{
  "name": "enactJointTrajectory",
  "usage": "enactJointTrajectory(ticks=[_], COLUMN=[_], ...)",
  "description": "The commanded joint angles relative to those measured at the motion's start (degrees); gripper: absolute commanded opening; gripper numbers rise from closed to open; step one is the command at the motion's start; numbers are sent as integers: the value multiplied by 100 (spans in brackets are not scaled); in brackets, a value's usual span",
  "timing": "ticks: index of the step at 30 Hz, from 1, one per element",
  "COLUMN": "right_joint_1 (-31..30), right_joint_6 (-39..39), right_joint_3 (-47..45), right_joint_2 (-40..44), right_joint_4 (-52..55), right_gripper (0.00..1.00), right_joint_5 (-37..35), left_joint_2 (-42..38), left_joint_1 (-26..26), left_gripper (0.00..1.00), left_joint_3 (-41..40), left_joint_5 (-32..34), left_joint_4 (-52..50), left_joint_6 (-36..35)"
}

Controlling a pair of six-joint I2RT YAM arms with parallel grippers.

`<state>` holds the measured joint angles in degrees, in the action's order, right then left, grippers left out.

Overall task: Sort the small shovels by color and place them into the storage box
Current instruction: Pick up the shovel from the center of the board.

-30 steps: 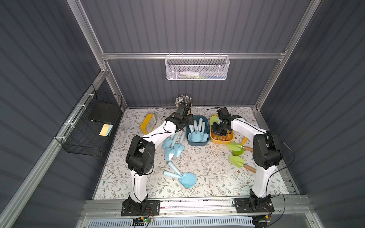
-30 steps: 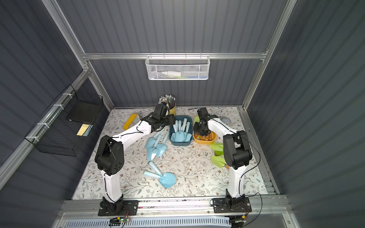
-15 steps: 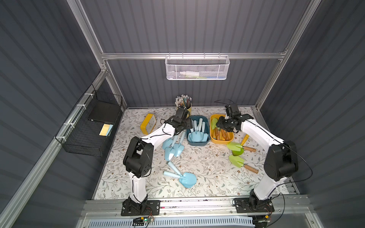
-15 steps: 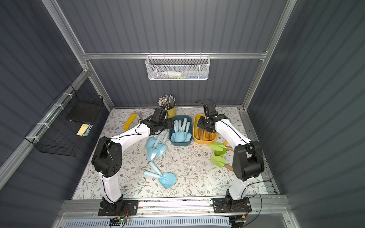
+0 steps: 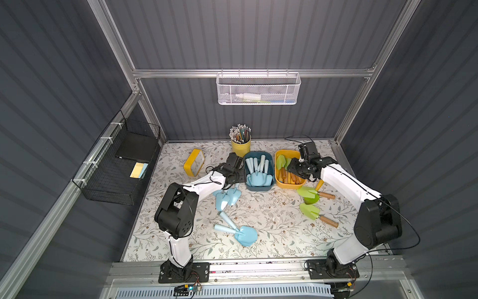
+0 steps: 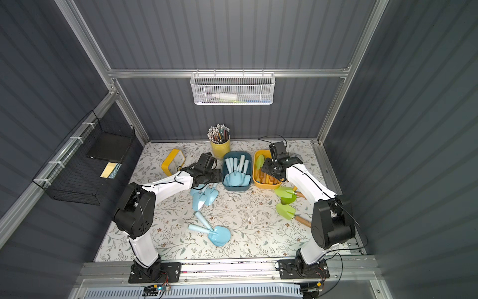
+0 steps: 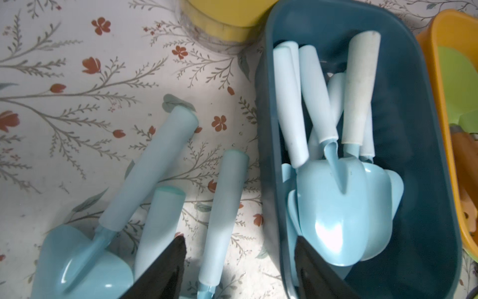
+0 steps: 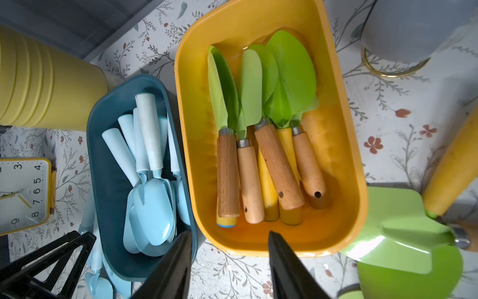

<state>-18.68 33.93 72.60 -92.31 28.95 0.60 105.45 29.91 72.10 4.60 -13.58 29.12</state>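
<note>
In both top views, five pale blue shovels (image 5: 222,201) are seen loose on the worktop (image 5: 271,227): three beside the blue box (image 5: 259,189), two nearer the arm bases. Three lime-green shovels (image 5: 310,211) are found beside the yellow box (image 5: 289,187). In the left wrist view, the left tool (image 7: 239,239) is spread, nothing pinched, over three loose blue handles; at least five more are counted in the box. In the right wrist view, the right tool (image 8: 229,234) is spread and empty over the yellow box, where four brown handles are counted above yellow ones.
</note>
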Motion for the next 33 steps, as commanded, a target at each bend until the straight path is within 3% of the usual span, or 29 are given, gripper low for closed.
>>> enactJointTrajectory(ticks=[1, 21, 24, 29, 33], right_joint_1=[21, 22, 22, 31, 40], right_joint_6=[88, 104, 116, 82, 39], right_joint_3=[-96, -433, -495, -607, -649], right_joint_2=[27, 178, 198, 231, 223], right_joint_4=[-124, -312, -331, -361, -428], right_gripper=[52, 52, 52, 52, 52], right_joint_5=[79, 107, 114, 80, 116], left_joint_2=[10, 778, 922, 892, 617], left_joint_1=[-34, -37, -29, -31, -29], left_gripper=[66, 48, 39, 9, 0], left_joint_3=[-108, -205, -210, -231, -17], left_joint_5=[63, 119, 189, 328, 510], left_joint_4=[-31, 312, 315, 206, -18], left_joint_6=[-16, -256, -267, -191, -2])
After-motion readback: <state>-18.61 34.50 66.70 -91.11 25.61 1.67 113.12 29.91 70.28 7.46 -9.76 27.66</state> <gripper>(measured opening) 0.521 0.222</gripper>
